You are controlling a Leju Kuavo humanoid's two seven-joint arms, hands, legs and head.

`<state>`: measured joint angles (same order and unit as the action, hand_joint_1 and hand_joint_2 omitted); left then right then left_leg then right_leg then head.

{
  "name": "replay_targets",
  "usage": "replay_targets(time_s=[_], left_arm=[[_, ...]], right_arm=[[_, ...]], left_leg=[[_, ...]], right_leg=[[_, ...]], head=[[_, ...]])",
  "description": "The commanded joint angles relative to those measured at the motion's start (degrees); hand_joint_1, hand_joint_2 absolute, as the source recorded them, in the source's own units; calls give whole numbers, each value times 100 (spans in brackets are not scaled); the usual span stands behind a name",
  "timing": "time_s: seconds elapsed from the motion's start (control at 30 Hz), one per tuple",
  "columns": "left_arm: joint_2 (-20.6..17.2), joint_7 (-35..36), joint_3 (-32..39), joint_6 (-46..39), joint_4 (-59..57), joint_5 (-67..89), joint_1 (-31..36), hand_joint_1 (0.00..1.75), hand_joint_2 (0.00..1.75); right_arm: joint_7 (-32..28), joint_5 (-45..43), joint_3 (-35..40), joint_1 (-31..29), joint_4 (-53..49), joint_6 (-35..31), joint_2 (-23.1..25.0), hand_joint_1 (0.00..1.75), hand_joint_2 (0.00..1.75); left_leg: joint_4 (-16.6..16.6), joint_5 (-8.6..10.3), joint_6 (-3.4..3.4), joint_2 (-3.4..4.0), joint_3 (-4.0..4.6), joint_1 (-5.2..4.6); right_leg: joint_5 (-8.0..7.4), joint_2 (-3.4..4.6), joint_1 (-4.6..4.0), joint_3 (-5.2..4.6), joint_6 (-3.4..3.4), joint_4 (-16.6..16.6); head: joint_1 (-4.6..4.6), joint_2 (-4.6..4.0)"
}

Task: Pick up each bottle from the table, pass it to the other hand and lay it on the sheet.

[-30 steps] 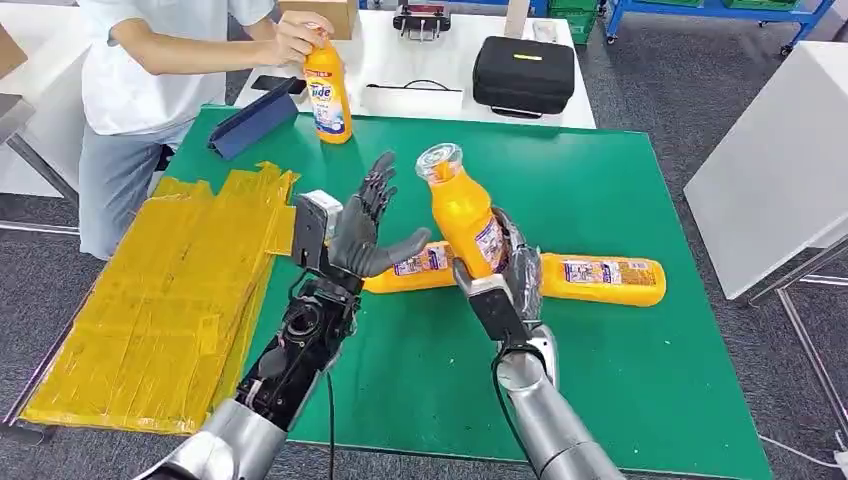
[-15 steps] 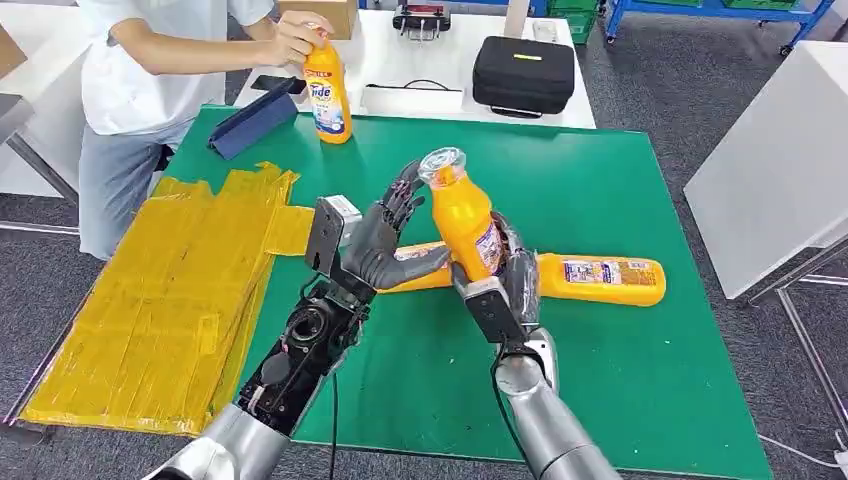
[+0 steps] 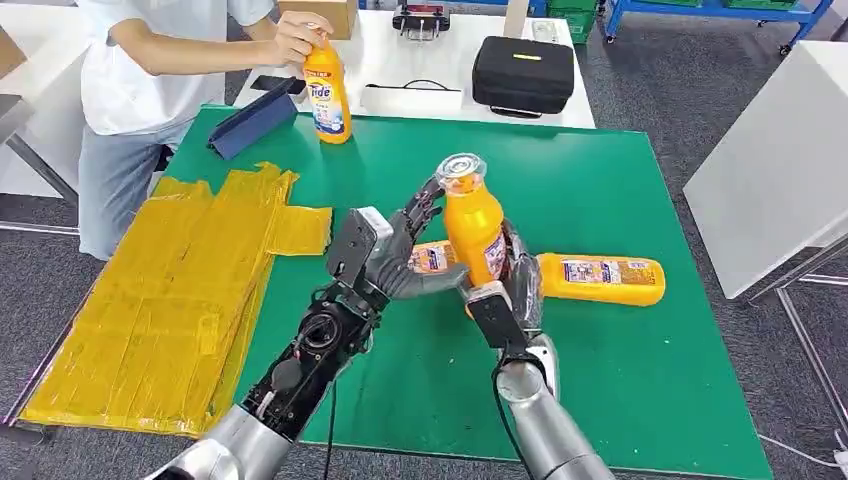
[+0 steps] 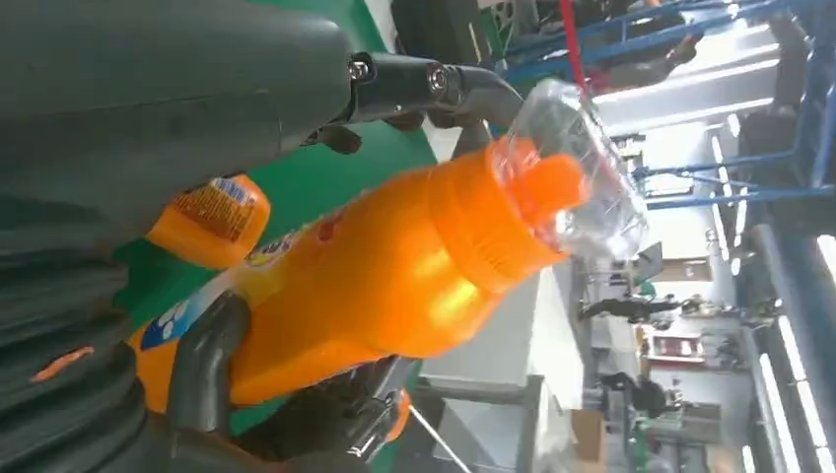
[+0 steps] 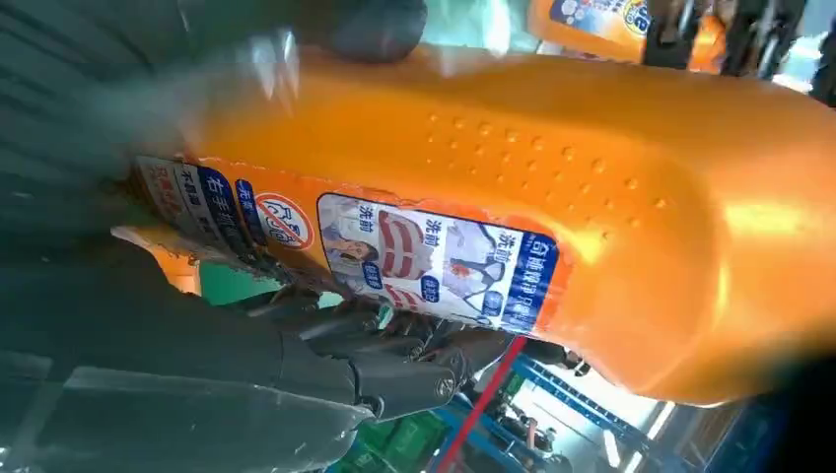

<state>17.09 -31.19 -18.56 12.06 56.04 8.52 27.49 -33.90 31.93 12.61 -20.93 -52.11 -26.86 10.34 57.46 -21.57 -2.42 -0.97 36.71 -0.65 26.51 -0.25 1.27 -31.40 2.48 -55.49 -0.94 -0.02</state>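
Observation:
My right hand [image 3: 515, 278] grips an orange bottle [image 3: 472, 228] by its lower half and holds it upright above the green table [image 3: 620, 380]. The bottle's clear cap [image 3: 461, 170] points up. My left hand [image 3: 395, 255] is against the bottle's left side, fingers [image 3: 425, 205] spread behind it and thumb [image 3: 430, 285] stretched under it, not closed. The left wrist view has the bottle [image 4: 394, 286] lying between thumb and fingers. Its label [image 5: 434, 256] is close up in the right wrist view. Two more orange bottles lie on the table, one [image 3: 600, 280] to the right, one [image 3: 432, 258] partly hidden behind my hands. The yellow sheet [image 3: 170, 290] lies left.
A person [image 3: 150, 70] at the far left corner holds another orange bottle [image 3: 327, 95] standing on the table. A blue folder [image 3: 255, 120] lies beside it. A black case [image 3: 523, 72] sits on the white table behind. A white cabinet [image 3: 780, 160] stands to the right.
My left hand has moved right, from apart from the bottle to against its side. The right hand has carried the bottle slightly right and a bit lower.

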Motion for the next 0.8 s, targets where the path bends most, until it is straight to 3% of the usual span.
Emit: replay_targets(time_s=[0.03,0.27,0.47,0.8], left_arm=[[41,47,-345,-24,-741,42,450,0,175],[105,167,-459,-99,-860,112,550,0,175],[192,294,-399,-1128,-1111,363,604,0,175],[247,366,-534,-1066,-1400,443,695,0,175]], right_arm=[[58,38,-30,-43,-53,57,-28,175,175],[92,60,-1,-54,-26,62,-21,175,175],[136,39,0,16,-101,18,-17,175,175],[205,105,-46,101,-213,86,4,175,175]], left_leg=[[-1,-4,9,-1,-8,2],[0,-9,16,4,-17,6],[0,-11,15,7,-20,5],[-1,-7,12,3,-13,4]], right_leg=[[4,-3,-2,11,-7,3],[7,-1,-7,21,-13,5],[8,2,-6,24,-12,6],[5,-1,-5,17,-10,5]], head=[[0,0],[0,0],[0,0],[-2,0]])
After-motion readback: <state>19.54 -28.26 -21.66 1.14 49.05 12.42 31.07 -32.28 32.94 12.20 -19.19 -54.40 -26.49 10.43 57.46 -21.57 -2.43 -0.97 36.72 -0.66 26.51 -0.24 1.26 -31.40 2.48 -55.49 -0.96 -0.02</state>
